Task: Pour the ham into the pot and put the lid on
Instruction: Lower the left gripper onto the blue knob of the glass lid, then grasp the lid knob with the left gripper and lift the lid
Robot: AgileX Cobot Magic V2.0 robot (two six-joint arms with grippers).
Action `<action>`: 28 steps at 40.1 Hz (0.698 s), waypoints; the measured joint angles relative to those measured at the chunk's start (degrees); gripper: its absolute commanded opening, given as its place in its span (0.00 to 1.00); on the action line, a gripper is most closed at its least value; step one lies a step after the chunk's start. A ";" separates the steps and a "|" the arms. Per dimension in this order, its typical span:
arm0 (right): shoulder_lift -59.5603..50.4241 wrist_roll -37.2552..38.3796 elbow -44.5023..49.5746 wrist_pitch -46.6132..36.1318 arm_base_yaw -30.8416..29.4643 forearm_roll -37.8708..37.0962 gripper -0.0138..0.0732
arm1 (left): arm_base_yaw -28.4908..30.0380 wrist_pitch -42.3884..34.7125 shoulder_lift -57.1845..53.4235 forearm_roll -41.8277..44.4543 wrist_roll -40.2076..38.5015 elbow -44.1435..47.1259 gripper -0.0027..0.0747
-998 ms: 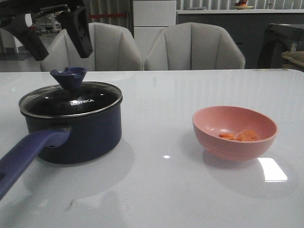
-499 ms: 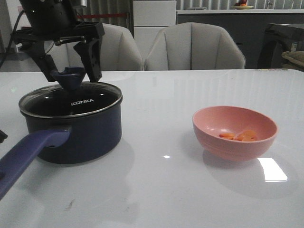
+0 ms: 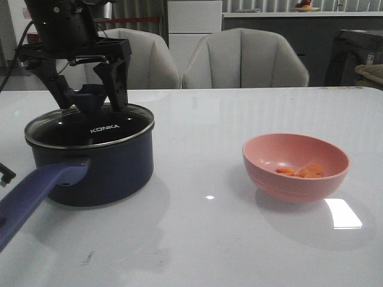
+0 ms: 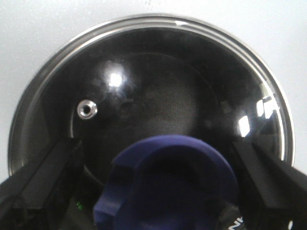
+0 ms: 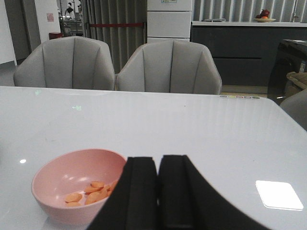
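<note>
Two spread fingers of left end effector (image 3: 88, 98) flanking lid (image 3: 90, 125) knob, right end effector (image 5: 158, 191) pressed together beside ham (image 5: 91, 190)

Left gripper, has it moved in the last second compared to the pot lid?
Yes. The left gripper has come down from above the pot, and its open fingers now straddle the knob of the lid.
</note>
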 measured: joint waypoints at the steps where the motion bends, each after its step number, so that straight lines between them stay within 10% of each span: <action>1: 0.00 0.00 0.00 0.00 0.00 0.00 0.32 | 0.00 0.01 0.00 0.00 0.00 -0.07 0.68; 15: 0.00 0.00 0.00 0.00 0.00 0.00 0.32 | -0.40 0.62 0.02 -0.12 0.22 -0.37 0.38; 28: 0.00 0.00 0.00 0.00 0.00 0.00 0.32 | -0.40 0.97 0.12 -0.12 0.31 -0.86 0.31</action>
